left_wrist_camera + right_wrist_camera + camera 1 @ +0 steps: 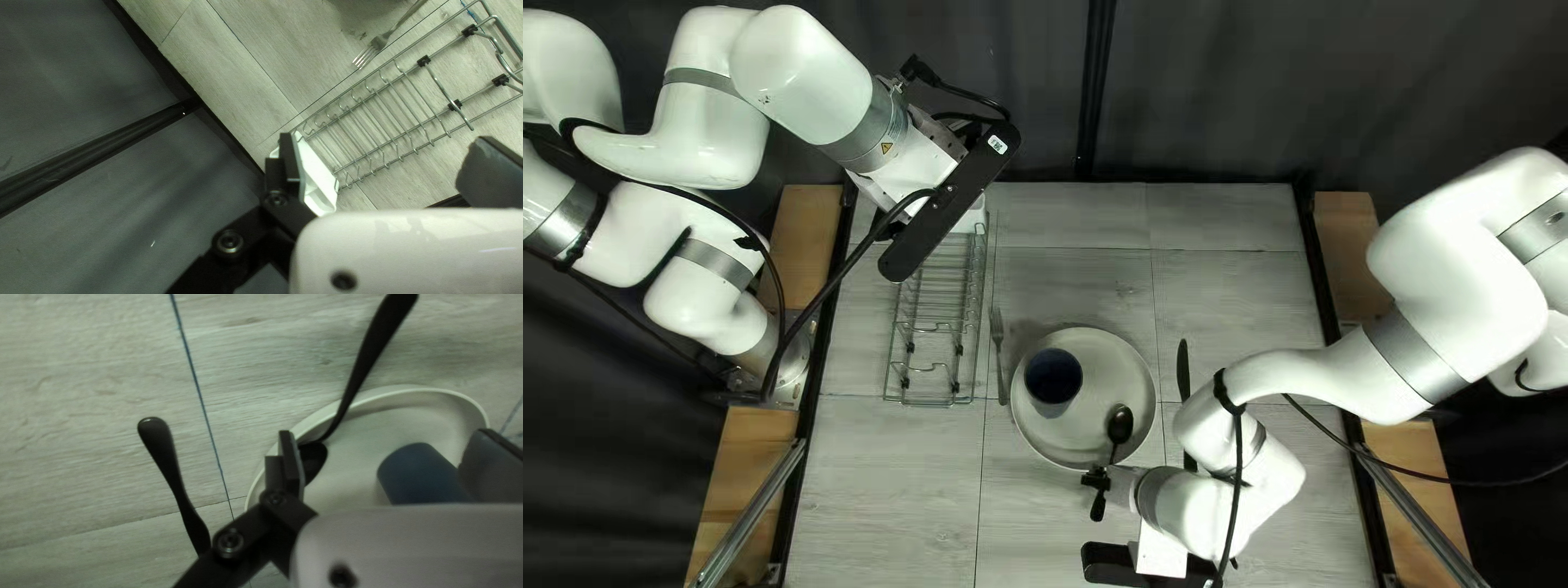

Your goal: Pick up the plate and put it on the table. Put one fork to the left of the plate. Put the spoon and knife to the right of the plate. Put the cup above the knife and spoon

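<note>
My right gripper (pixel 1097 479) is low over the near rim of the white plate (pixel 1085 441). The black spoon (pixel 1118 425) has its bowl over the plate and its handle across the rim. In the right wrist view my right gripper (pixel 387 463) is open; the spoon (pixel 357 381) lies close to one finger. The dark blue cup (pixel 1053 376) stands on the plate. The fork (pixel 999 348) lies left of the plate, the knife (pixel 1184 370) right of it, partly hidden by my right arm. My left gripper (pixel 953 207), open in the left wrist view (pixel 381 169), hangs over the rack's far end.
A wire rack (pixel 935 327) stands left of the fork, with a white holder (pixel 313 179) at its far end beside one left finger. My right arm reaches over the table's right side. Black rails edge the table left and right.
</note>
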